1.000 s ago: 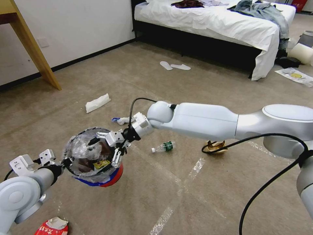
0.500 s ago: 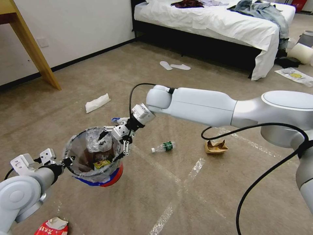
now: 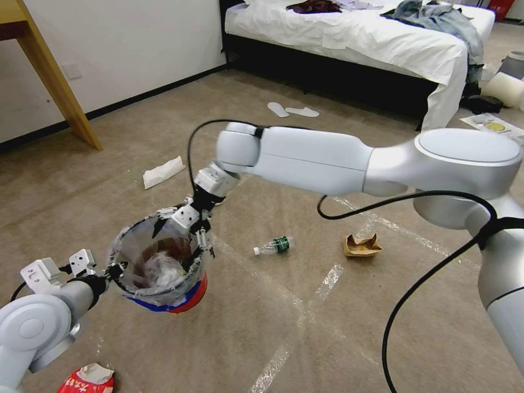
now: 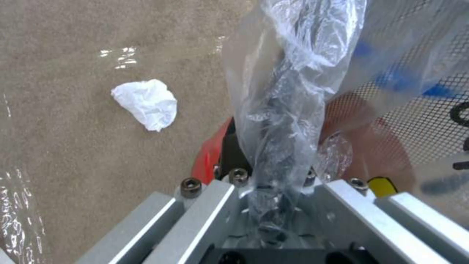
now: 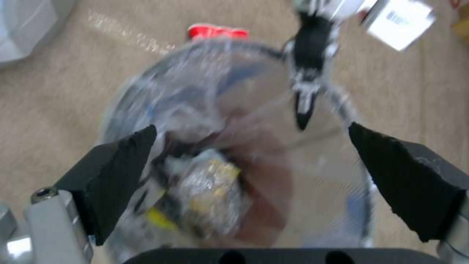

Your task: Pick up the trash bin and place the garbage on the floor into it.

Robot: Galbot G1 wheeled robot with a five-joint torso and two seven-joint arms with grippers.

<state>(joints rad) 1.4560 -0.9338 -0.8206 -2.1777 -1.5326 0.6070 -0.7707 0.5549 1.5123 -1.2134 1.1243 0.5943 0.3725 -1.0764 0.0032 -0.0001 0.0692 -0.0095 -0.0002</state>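
Now, head view: left gripper pinches the trash bin rim at lower left, right gripper spread empty above it. The bottle lies rightward on the floor, nearer the right arm. Right wrist view: fingers wide apart over the bin's mouth.

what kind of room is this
Most likely a bedroom: a bed with white sheets and clothes heaped on it, slippers on the carpet, and a wooden table leg by the wall.

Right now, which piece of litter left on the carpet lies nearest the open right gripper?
The crumpled white-and-blue wrapper, lying mostly hidden behind the right gripper beside the trash bin. The brown paper bag and white tissue lie farther from the right gripper.
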